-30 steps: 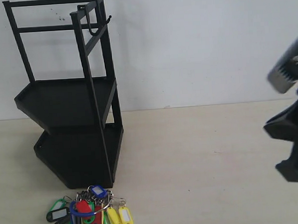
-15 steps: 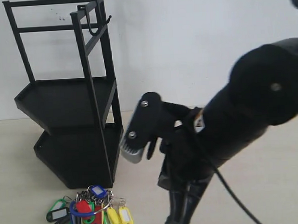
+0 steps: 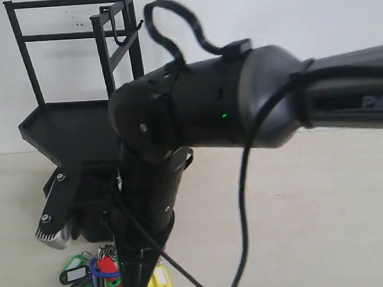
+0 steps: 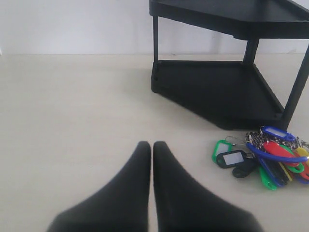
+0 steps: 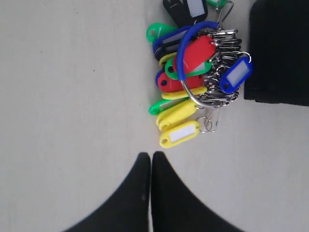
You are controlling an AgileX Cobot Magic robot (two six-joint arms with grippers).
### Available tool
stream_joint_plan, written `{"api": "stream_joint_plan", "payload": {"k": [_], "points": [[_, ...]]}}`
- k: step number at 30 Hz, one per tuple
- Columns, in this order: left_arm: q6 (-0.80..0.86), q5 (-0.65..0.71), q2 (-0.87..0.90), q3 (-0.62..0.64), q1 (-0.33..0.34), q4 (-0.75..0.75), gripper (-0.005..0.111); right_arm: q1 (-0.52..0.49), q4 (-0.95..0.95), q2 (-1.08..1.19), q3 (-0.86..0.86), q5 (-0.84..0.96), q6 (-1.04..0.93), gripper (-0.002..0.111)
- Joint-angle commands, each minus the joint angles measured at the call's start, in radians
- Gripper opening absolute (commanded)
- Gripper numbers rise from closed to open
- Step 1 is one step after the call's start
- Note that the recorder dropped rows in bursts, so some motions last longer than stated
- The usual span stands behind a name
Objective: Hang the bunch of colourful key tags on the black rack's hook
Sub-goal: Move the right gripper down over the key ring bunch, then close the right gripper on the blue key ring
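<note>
The colourful key tag bunch [image 5: 198, 77] lies flat on the pale table, its blue-and-metal ring on top of the tags. It rests just in front of the black rack [image 3: 68, 124], close to the foot of the lower tray [image 5: 280, 53]. My right gripper [image 5: 151, 155] is shut and empty, its tips a short way from the yellow tags. My right arm [image 3: 202, 111] reaches across and hides part of the rack and the bunch [image 3: 95, 271]. The hook [image 3: 117, 31] at the rack's top is bare. My left gripper [image 4: 152, 145] is shut and empty, left of the bunch [image 4: 270, 157].
A white wall stands behind the rack [image 4: 217, 92]. The right arm's black cable [image 3: 242, 198] loops down in front of the table [image 3: 323, 214]. Bare table surface [image 4: 72, 106] spreads around the left gripper.
My right arm has swept from the right edge across to the left and now hangs over the key tag bunch, covering much of the rack. The bunch has not moved.
</note>
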Motion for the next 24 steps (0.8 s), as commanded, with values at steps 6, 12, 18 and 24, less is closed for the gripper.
{"api": "stream_joint_plan", "payload": {"k": [6,12,18,24], "points": [[-0.01,-0.015,-0.002,-0.001,0.004,-0.007,0.004,0.096,-0.227,0.182,-0.191,0.046,0.082,0.009],[-0.01,-0.015,-0.002,-0.001,0.004,-0.007,0.004,0.112,-0.25,0.274,-0.274,0.056,0.227,0.045],[-0.01,-0.015,-0.002,-0.001,0.004,-0.007,0.004,0.112,-0.269,0.311,-0.279,-0.018,0.237,0.041],[-0.01,-0.015,-0.002,-0.001,0.004,-0.007,0.004,0.107,-0.277,0.334,-0.279,-0.081,0.237,0.04]]}}
